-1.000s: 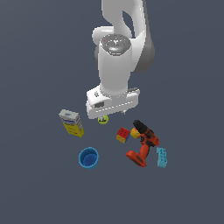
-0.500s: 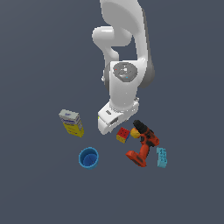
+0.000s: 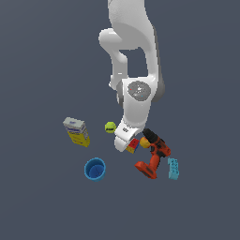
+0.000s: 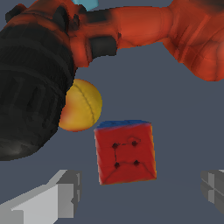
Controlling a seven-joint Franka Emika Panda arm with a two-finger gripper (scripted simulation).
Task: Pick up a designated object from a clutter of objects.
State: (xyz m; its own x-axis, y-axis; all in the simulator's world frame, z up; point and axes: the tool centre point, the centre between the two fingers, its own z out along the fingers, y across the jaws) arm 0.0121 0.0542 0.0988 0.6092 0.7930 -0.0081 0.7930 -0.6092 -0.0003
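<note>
The white arm (image 3: 136, 70) leans low beside the red-orange power drill (image 3: 152, 157), its gripper (image 4: 131, 192) spread wide apart and gripping nothing, with the puzzle cube (image 4: 125, 151) on the floor between the fingers (image 4: 52, 197), beside what looks like an orange ball (image 4: 81, 105).
</note>
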